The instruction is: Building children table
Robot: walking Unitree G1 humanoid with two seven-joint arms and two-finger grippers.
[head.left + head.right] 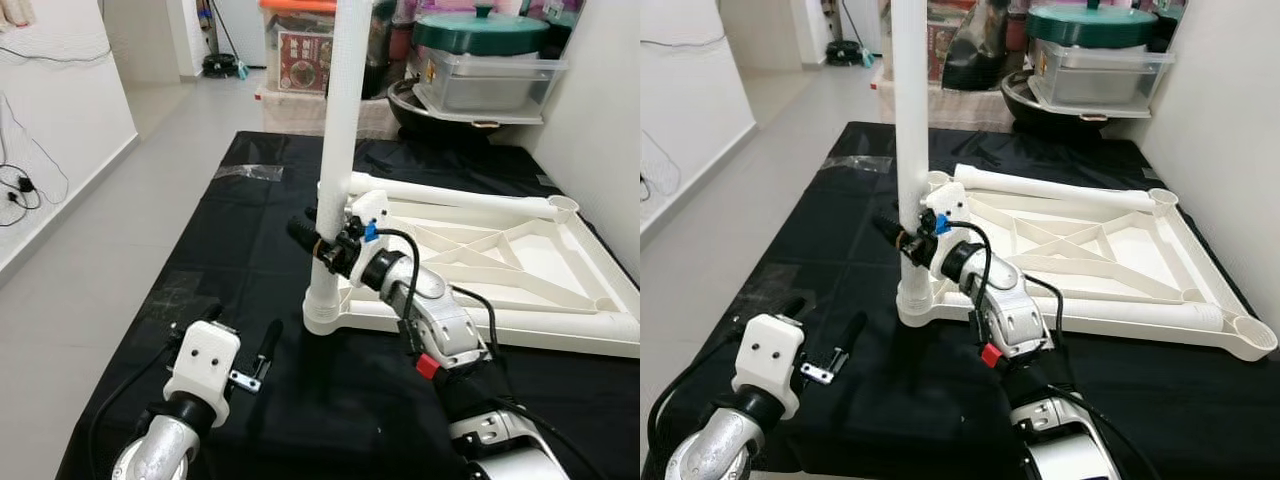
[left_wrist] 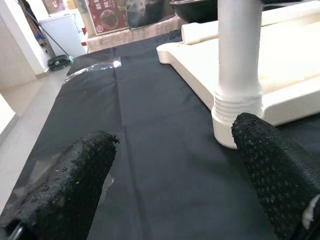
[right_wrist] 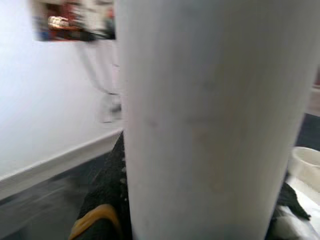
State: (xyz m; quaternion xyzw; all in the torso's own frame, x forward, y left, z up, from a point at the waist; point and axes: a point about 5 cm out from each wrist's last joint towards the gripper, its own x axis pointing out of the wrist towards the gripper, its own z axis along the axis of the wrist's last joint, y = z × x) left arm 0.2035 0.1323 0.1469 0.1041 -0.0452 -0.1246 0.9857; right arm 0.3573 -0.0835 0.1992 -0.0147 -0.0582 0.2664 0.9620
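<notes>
The white plastic tabletop lies upside down on a black cloth covering the surface, ribbed underside up. One white table leg stands upright in the near-left corner socket, its threaded base seated there. A second leg lies along the tabletop's far edge. The right gripper clamps its fingers around the standing leg low down, just above the socket. The left gripper hovers over the cloth near the socket, fingers spread wide and holding nothing. The risk, as I judge it, lies in the low grip on a tall leg: a twist off the vertical could cross-thread the joint or tilt the leg, and the light tabletop, unbraced, may slide or lift with it.
</notes>
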